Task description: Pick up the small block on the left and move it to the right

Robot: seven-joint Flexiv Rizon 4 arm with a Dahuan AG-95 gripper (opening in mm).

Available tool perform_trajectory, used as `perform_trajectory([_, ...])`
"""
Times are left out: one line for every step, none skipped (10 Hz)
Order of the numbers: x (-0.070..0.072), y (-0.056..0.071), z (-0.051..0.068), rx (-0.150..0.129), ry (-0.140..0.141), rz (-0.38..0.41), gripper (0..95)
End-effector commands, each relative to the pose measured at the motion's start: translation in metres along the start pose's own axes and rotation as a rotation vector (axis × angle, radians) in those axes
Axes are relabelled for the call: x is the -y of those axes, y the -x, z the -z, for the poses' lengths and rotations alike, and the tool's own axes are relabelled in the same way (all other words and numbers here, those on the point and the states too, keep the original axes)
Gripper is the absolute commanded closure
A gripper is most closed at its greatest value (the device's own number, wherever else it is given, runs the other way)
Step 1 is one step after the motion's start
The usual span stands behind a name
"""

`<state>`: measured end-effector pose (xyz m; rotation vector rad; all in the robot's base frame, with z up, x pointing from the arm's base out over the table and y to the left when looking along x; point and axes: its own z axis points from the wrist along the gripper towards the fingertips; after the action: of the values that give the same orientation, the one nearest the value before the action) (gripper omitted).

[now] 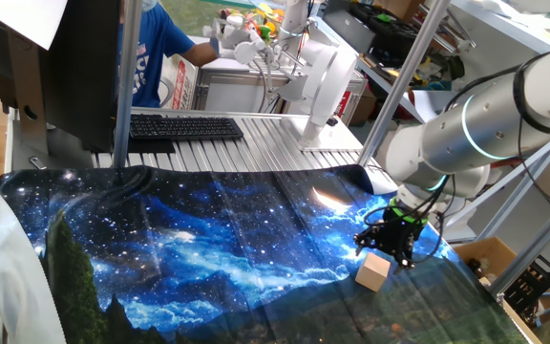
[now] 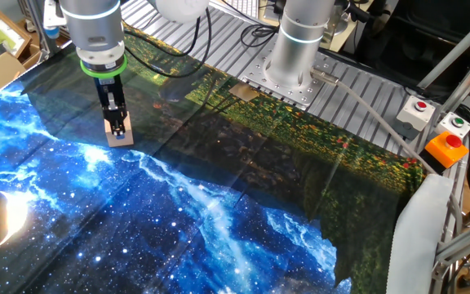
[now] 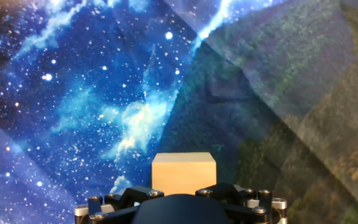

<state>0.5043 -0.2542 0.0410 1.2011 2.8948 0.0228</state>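
Observation:
The small block (image 1: 373, 272) is a pale wooden cube resting on the starry night-sky cloth (image 1: 208, 239). In one fixed view it lies near the cloth's right front; in the other fixed view the small block (image 2: 121, 139) lies at the left. My gripper (image 1: 391, 250) hangs directly over it, fingers pointing down and open, tips close to the cube's top. Seen from the other side, the gripper (image 2: 118, 124) partly covers the cube. In the hand view the small block (image 3: 184, 173) sits low and centred, just beyond the dark gripper housing, and the fingertips are out of frame.
The arm's base (image 2: 292, 49) stands on the slatted metal table behind the cloth. A black keyboard (image 1: 184, 126) and a person in blue (image 1: 156, 48) are at the far side. An orange button box (image 2: 447, 149) and a red button (image 2: 419, 104) sit to the right.

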Motion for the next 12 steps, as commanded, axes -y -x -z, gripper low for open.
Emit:
perform_trajectory([-0.0001,-0.0004,-0.0003,0.009,0.007,0.006,0.0])
perform_trajectory([-0.0006,-0.0002,-0.0012,0.011,0.008,0.007,0.0])
perform_trajectory([-0.0011,-0.0002,-0.0023,0.013,0.01,0.008,0.0])
perform_trajectory([-0.0019,0.0,-0.004,0.015,0.01,0.012,0.0])
perform_trajectory([-0.0025,0.0001,-0.0055,0.019,0.013,0.012,0.0])
perform_trajectory([-0.0033,0.0003,-0.0075,0.024,0.016,0.011,0.0])
perform_trajectory([-0.0037,0.0004,-0.0085,0.026,0.019,0.014,0.0])
perform_trajectory([-0.0038,0.0004,-0.0088,0.028,0.02,0.016,0.0])
perform_trajectory([-0.0038,0.0005,-0.009,0.03,0.021,0.018,0.0])
perform_trajectory([-0.0036,0.0008,-0.0091,0.028,0.023,0.024,19.0])
perform_trajectory([-0.0032,0.0011,-0.0093,0.026,0.028,0.029,38.0])
perform_trajectory([-0.0029,0.0013,-0.0094,0.025,0.03,0.029,57.0])
